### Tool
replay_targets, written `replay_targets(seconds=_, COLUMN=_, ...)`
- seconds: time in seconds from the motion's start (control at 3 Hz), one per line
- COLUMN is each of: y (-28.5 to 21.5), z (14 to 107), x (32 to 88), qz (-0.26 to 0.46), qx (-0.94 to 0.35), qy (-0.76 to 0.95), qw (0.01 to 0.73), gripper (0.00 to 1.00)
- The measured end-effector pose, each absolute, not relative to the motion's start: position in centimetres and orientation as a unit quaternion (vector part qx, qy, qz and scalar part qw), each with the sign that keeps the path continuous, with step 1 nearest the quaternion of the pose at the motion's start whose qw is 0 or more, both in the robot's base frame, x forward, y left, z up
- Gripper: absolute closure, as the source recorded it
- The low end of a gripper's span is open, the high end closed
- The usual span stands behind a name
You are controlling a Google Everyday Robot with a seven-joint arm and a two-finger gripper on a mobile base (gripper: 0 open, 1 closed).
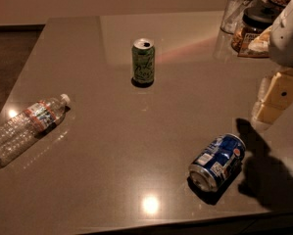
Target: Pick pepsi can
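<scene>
"Camera view, lower right of the frame: the blue aluminium pepsi can [217, 162], with white label patches and silver ends, lies on its side on the glossy grey-brown table [111, 146]. One silver end is turned toward the lower left. How will it handle?"

"Light, I judge. It is thin-walled and smooth, so it would dent under a hard squeeze and roll at a nudge. Take it across the round body at mid-length, not by the ends."

"And the gripper?"

"The cream-coloured gripper [274, 102] hangs at the right edge, up and to the right of the can and well apart from it. The can is not in its grasp. Whether it is released or clenched I cannot tell."

"What else is about?"

"An upright green can [143, 61] with dark scribbles stands at upper centre, and a clear plastic bottle [26, 129] lies at the left. A clear glass [236, 11] stands beside a dark-lidded jar [251, 28] at upper right. All are well apart from the pepsi can."
</scene>
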State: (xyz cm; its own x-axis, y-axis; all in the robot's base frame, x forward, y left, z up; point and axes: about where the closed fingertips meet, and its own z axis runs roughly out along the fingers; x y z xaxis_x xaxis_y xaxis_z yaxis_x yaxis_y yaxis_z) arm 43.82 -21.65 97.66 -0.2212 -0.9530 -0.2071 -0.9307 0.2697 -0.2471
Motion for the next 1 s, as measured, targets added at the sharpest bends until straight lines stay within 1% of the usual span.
replay_targets(seconds=0.67, y=-20.8, z=97.4, x=43.5, qz=-0.022, qx=-0.623, qy=0.766, qw=0.157, gripper=0.0)
replay_targets(seconds=1.0, y=-19.5, z=96.8, x=41.7, qz=0.001, qx=-0.658, qy=0.736, qw=0.158, gripper=0.0)
